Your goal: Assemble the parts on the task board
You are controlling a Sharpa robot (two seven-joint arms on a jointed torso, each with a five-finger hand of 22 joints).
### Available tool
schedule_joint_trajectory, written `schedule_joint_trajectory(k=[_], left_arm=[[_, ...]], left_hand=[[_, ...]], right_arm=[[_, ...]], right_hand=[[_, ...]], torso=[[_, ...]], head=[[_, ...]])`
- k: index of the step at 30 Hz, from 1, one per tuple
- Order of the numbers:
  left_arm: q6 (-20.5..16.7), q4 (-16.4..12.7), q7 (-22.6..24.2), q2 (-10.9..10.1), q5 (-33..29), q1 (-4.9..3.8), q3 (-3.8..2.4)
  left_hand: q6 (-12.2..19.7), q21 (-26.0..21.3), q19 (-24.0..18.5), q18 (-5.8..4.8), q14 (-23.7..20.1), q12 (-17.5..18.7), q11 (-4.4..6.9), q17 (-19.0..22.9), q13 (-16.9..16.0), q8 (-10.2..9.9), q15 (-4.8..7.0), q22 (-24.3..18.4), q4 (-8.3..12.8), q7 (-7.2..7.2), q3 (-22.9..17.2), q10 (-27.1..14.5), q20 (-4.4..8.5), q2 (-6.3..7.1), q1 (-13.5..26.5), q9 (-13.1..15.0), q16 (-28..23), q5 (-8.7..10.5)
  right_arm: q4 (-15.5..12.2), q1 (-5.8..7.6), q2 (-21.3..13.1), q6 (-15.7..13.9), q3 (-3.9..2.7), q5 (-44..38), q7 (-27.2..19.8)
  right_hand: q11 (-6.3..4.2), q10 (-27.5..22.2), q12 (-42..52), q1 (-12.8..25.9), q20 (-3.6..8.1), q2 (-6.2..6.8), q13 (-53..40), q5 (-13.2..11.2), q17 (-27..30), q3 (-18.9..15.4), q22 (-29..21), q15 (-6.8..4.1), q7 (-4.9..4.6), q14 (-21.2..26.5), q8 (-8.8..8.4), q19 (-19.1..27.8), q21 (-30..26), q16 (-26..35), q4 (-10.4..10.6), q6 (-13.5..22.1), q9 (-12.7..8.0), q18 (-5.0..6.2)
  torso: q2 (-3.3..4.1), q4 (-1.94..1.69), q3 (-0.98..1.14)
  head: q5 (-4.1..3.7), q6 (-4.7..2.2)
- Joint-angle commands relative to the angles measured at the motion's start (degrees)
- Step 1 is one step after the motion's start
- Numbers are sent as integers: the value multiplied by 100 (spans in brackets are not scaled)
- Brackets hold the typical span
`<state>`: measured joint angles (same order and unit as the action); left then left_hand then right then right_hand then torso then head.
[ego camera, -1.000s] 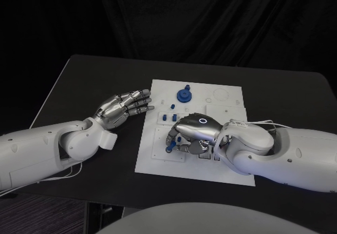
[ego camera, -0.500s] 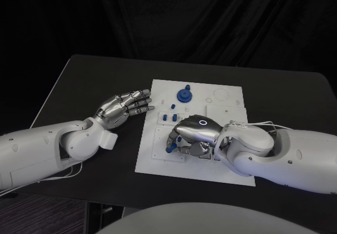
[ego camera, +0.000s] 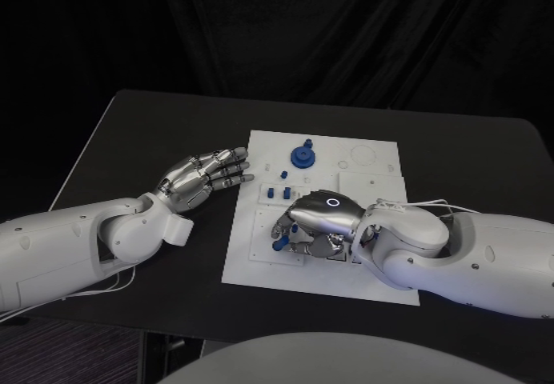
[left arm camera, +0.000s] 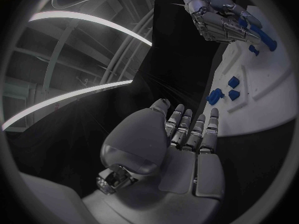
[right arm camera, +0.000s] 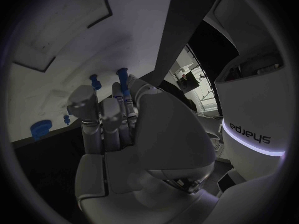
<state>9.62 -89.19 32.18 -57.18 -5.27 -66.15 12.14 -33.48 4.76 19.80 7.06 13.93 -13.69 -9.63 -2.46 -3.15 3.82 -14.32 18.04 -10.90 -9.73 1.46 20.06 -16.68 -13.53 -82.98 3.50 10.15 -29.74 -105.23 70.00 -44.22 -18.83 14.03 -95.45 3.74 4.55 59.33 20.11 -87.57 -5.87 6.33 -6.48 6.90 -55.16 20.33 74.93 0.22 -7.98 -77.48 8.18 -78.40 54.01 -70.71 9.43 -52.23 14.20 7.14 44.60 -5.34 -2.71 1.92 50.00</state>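
Right hand (ego camera: 314,222) is curling over the white board (ego camera: 375,282), pinching a small blue part (ego camera: 279,242) (near the front left). Left hand (ego camera: 206,178) is hovering off the board's edge, fingers apart, holding nothing.

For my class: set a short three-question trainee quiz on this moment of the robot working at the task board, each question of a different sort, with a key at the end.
1. True or false: the left hand rests on the task board.
2. Multiple choice: where is the right hand? A) off the table; B) over the near half of the board, fingers curled among small blue parts; C) over the far right corner.
3. Fill in: the large round blue part stands near the board's ____ edge, apart from both hands.

Key: 1 false, it hovers open beside the board's left edge. 2 B. 3 far.
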Motion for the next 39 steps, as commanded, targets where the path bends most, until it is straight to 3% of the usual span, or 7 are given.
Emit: schedule_joint_trajectory(k=[1,15,19,22,31,35,39], left_arm=[[80,-5,39,11,-24,10,-5],[90,3,-1,21,-24,13,-5],[90,2,-8,25,-24,14,-5],[89,-4,-10,23,-24,14,-5],[51,-40,-10,-33,-24,15,-5],[38,-52,-6,-52,-24,15,-5],[19,-74,0,-64,-24,15,-5]], left_hand=[[23,-22,-5,-99,-31,-8,-35,0,-1,23,-3,-5,4,-116,-29,3,2,-21,48,1,11,-19],[31,-24,-9,-99,-32,-7,-39,-1,0,21,-4,-9,1,-120,-41,-2,2,-21,53,0,15,-19],[33,-25,-10,-100,-31,-10,-40,-1,-1,21,-5,-11,2,-120,-44,2,2,-21,53,0,16,-20],[33,-25,-10,-100,-31,-10,-40,-1,-1,21,-5,-11,2,-120,-44,2,2,-21,53,0,16,-20],[20,-25,-8,-100,-28,-15,-42,-2,-2,23,-6,-9,6,-121,-53,8,1,-18,52,1,21,-25],[20,-24,-4,-100,-26,-18,-46,-3,-3,24,-6,-8,12,-123,-59,11,1,-7,51,2,25,-32],[15,-24,0,-100,-23,-25,-48,-4,-4,25,-6,-6,17,-125,-61,20,1,3,50,2,29,-36]], right_arm=[[-2,-36,25,81,6,-39,-5],[53,-74,116,47,7,-39,-96],[61,-78,122,43,7,13,-103],[46,-78,85,-78,6,80,-120],[-398,11,-547,-900,-23,166,-115],[-687,231,-1008,-1111,-34,453,-102],[-969,430,-1553,-1221,-27,923,-112]], right_hand=[[39,-72,-10,142,-27,48,10,-32,20,-36,625,28,1,34,-51,35,-45,29,47,81,-20,-61],[115,-359,25,422,-99,89,-103,-357,104,-265,590,98,37,125,-109,115,-196,92,240,140,-32,-35],[274,-1088,-77,617,-207,139,-131,-404,326,-566,517,219,111,319,-398,277,-520,236,355,663,-171,-5],[342,-1452,-87,615,-260,155,-146,-402,528,-706,457,295,122,498,-445,423,-796,355,402,876,-245,41],[390,-1753,132,423,-326,156,-236,-367,545,-791,457,339,108,565,-415,460,-838,306,449,956,-314,63],[385,-1802,221,351,-332,149,-266,-327,559,-788,458,334,135,578,-396,458,-836,298,462,945,-327,69],[359,-1688,597,219,-332,42,-398,-194,844,-755,381,317,82,747,-308,577,-1131,463,460,808,-337,122]], torso=[[-5,1,-3],[-1,-4,-3],[3,-7,-3],[0,-4,-2],[1,-3,-4],[3,1,-4],[-1,6,-7]], head=[[4,0],[-22,0],[-38,0],[-41,0],[-68,0],[-134,0],[-225,0]])
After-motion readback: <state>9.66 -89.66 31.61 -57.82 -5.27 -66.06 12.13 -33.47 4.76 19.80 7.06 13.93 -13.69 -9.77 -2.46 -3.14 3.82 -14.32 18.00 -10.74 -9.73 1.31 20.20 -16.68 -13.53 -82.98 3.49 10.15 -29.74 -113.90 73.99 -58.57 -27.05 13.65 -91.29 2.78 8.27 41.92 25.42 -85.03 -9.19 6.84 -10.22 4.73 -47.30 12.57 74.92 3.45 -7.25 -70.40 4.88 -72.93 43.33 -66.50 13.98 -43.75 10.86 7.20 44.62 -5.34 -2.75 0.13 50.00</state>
